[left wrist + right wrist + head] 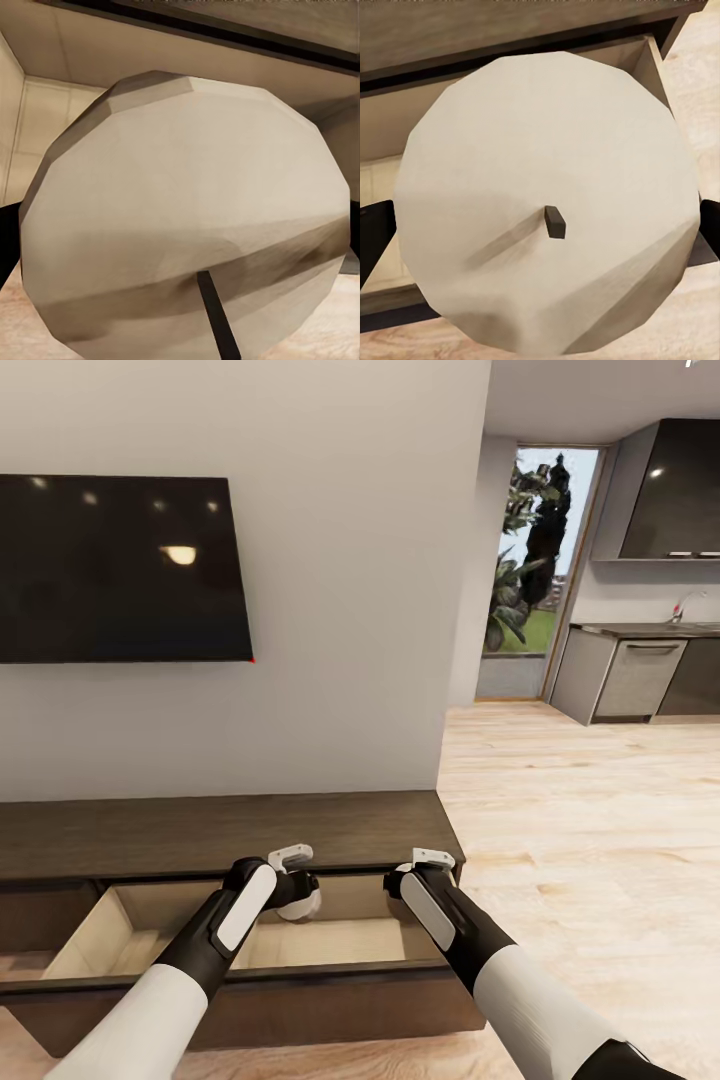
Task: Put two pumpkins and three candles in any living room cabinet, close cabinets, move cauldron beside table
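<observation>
**Candles riding in both grippers over the open drawer**

Cabinet (330,830) is stretching along the wall under the dark television (120,568), its right-hand drawer (300,945) standing pulled out toward the robot and showing a pale interior. Both arms are reaching down over that drawer from the near side. The left gripper (298,888) is hovering above the middle of the drawer, closed on a beige candle (187,217) that is sitting between its dark fingers (9,240), wick end facing the wrist camera. The right gripper (425,868) is hanging just above the drawer's right end, likewise clamped on a second candle (547,202), whose short black wick (554,222) is pointing back at that camera. Further right, pale wooden floor (580,790) is running toward the kitchen.
</observation>
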